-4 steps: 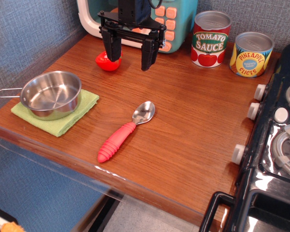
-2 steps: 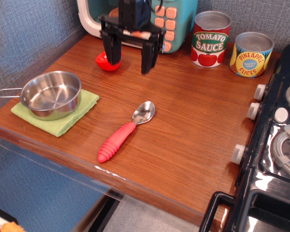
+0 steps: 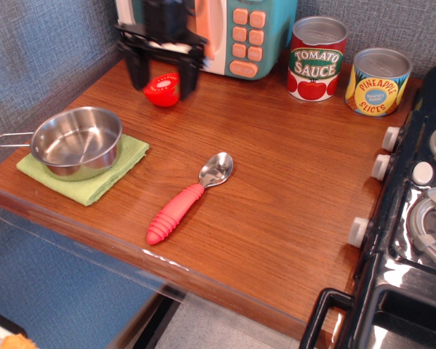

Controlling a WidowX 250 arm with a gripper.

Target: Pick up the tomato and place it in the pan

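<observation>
Gripper (image 3: 162, 73) shifted left, jaws now high above the tomato (image 3: 163, 90), perhaps slightly lower

A red-handled spoon (image 3: 188, 201) lies near the middle of the wooden counter (image 3: 276, 182), bowl up. A green cloth (image 3: 94, 178) sits at the left edge. Two cans stand at the back, tomato sauce (image 3: 317, 58) beside pineapple slices (image 3: 378, 81). A toy microwave (image 3: 236, 33) stands behind; a toy stove (image 3: 414, 218) fills the right.

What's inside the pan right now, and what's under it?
The pan holds nothing; its shiny bottom shows bare. It sits on a green cloth. The cloth's middle is covered by the pan. The tomato lies on the table, below the open tool's fingers.
</observation>
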